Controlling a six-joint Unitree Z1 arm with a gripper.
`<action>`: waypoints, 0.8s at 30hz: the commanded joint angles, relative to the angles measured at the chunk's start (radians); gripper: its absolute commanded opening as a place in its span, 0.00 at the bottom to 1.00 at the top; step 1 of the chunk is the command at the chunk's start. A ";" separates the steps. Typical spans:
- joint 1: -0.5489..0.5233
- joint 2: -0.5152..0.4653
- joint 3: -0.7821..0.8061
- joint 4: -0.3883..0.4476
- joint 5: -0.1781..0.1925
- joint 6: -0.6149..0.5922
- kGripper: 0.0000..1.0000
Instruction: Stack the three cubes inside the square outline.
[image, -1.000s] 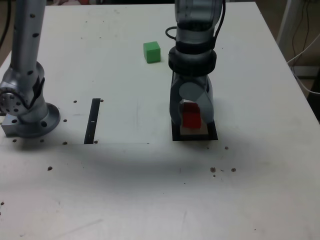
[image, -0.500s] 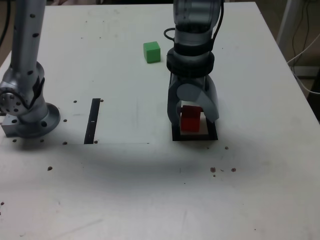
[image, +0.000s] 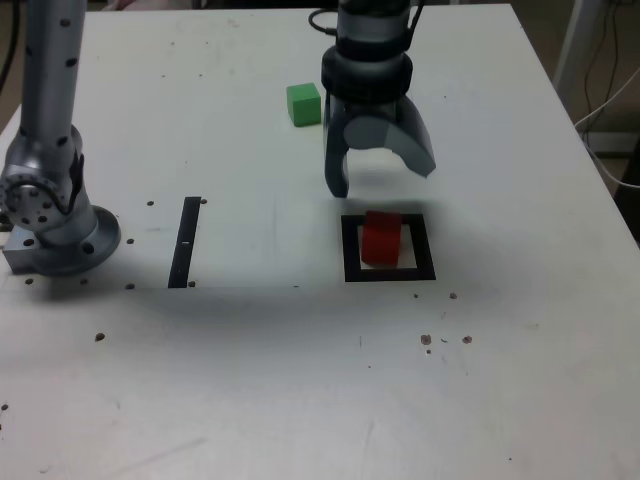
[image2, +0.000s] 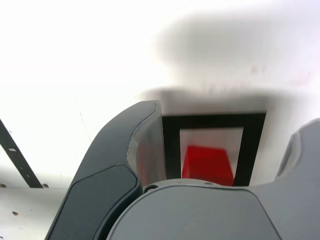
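- Pincer (image: 385, 180): jaws wide, nothing between tips
- Red cube (image: 381, 239): below pincer in exterior view, inside square outline (image: 428, 247)
- Green cube (image: 304, 105): just beside pincer, exterior view's left

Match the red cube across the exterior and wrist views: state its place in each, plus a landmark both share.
Exterior view: red cube, right of centre, near mid-height, inside the square outline.
Wrist view: red cube, inside the same outline, partly hidden by the tool.
Shared landmark: the black straight strip, seen in both.
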 joint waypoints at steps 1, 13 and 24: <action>0.034 0.001 -0.023 0.014 0.006 0.022 0.99; 0.197 0.092 -0.168 0.088 0.036 0.139 0.99; 0.303 0.186 -0.311 0.163 0.053 0.229 0.99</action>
